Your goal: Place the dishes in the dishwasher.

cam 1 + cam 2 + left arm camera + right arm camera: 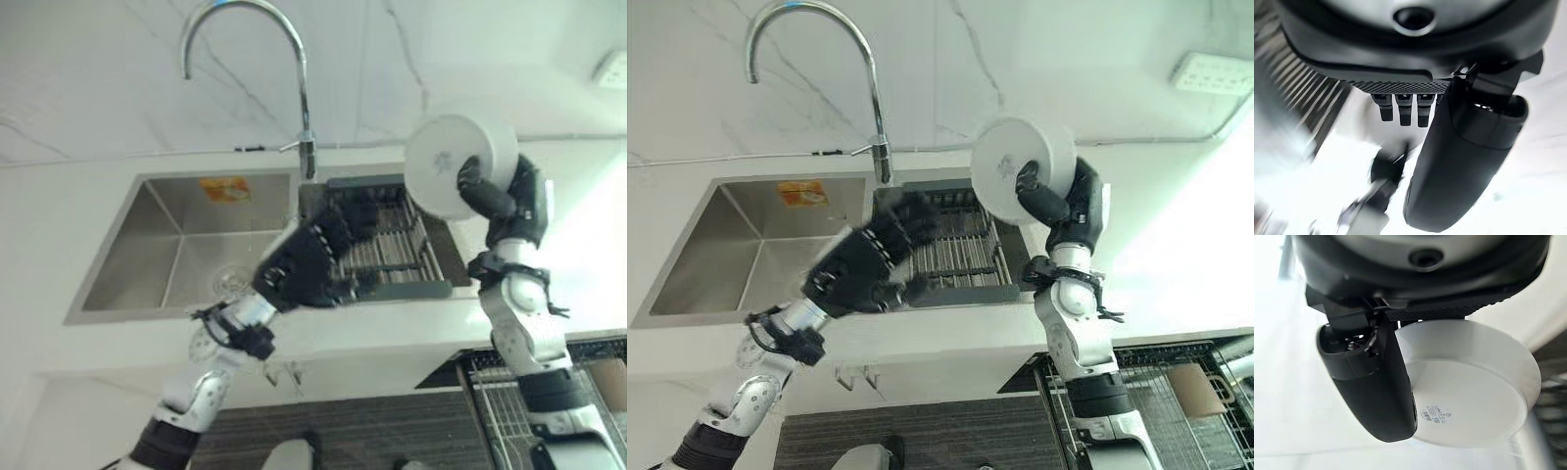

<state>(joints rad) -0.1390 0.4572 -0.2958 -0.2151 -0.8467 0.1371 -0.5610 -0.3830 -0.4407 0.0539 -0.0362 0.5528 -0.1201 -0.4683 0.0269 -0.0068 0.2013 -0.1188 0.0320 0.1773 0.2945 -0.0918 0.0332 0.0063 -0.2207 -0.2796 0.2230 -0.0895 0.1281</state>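
My right hand [516, 204] is raised above the right end of the sink, shut on a white bowl [457, 163]. The bowl's underside faces me. In the right wrist view the thumb [1376, 387] presses on the bowl's base [1474, 391] and the fingers are hidden behind it. My left hand [300, 268] hovers over the front edge of the dark dish rack [392, 245] set in the sink, fingers relaxed and holding nothing. The open dishwasher's wire rack [1151, 397] shows at the lower right, below the counter.
A steel sink basin [181, 250] lies to the left of the dish rack, with a tall curved faucet [305, 108] behind it. White counter [59, 206] surrounds the sink. A brown item [1191, 390] sits in the dishwasher rack. A socket [1211, 73] is on the marble wall.
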